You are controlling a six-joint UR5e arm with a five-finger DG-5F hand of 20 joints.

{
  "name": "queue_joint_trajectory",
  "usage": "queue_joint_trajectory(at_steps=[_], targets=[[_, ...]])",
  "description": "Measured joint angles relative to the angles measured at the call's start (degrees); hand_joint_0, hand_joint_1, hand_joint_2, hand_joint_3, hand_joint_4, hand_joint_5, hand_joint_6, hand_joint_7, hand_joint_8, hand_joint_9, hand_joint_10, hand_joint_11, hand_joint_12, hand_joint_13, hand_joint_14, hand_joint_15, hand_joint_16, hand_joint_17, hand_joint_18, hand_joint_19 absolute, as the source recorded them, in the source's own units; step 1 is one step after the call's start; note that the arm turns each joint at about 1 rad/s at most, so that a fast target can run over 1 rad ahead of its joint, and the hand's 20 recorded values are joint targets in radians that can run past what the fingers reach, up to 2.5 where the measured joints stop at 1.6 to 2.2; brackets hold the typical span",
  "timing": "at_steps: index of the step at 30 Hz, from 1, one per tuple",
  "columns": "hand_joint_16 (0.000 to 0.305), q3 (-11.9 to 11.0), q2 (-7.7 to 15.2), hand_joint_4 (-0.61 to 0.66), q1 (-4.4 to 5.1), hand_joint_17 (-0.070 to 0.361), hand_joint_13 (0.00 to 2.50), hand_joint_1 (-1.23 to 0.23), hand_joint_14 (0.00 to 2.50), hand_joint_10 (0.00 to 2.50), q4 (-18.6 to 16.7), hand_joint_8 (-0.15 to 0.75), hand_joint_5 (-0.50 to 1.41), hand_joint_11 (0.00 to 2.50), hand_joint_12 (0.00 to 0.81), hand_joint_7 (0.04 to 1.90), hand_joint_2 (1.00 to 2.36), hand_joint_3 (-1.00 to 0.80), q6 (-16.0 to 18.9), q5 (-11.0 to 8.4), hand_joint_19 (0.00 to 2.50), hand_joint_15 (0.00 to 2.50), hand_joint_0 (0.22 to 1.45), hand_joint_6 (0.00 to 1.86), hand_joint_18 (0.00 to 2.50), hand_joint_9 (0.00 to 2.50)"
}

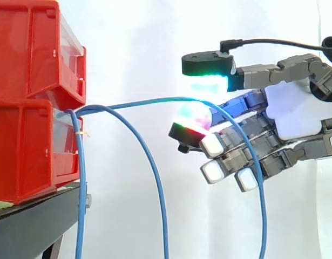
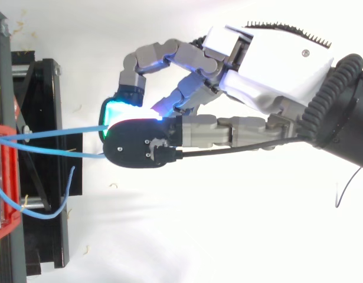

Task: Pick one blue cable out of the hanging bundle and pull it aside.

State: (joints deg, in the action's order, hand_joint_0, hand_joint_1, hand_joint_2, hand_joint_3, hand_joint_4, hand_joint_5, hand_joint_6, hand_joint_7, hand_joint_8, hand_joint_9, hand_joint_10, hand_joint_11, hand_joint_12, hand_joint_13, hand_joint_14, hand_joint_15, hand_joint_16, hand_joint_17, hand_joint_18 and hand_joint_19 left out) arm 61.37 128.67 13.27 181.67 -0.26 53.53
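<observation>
The thin blue cable (image 1: 155,100) runs from the red plastic bins (image 1: 31,140) at nine o'clock into my hand (image 1: 295,116), between curled glowing pads (image 1: 208,65) (a sliver of gap shows), then drops toward five o'clock.

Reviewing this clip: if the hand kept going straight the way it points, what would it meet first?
The hand would likely first meet the blue cable running across it; past that, the second blue cable loop, then the red bins. Whether that loop lies in its line is unclear.
</observation>
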Motion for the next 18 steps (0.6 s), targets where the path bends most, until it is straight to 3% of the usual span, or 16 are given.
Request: queue_joint_trajectory(at_steps=[9,18], targets=[[0.060,0.00,0.00,0.07,0.07,0.135,1.05,-0.67,0.02,0.02,-0.02,0.328,-0.04,0.61,0.393,1.25,1.01,-0.04,0.23,0.04,0.56,0.69,0.59,0.86,1.06,1.22],[0.061,0.01,0.00,0.07,0.54,0.137,1.00,-0.65,0.02,0.01,-0.05,0.335,-0.03,0.55,0.401,1.25,1.00,-0.04,6.79,0.17,0.55,0.68,0.59,0.85,1.01,1.16]])
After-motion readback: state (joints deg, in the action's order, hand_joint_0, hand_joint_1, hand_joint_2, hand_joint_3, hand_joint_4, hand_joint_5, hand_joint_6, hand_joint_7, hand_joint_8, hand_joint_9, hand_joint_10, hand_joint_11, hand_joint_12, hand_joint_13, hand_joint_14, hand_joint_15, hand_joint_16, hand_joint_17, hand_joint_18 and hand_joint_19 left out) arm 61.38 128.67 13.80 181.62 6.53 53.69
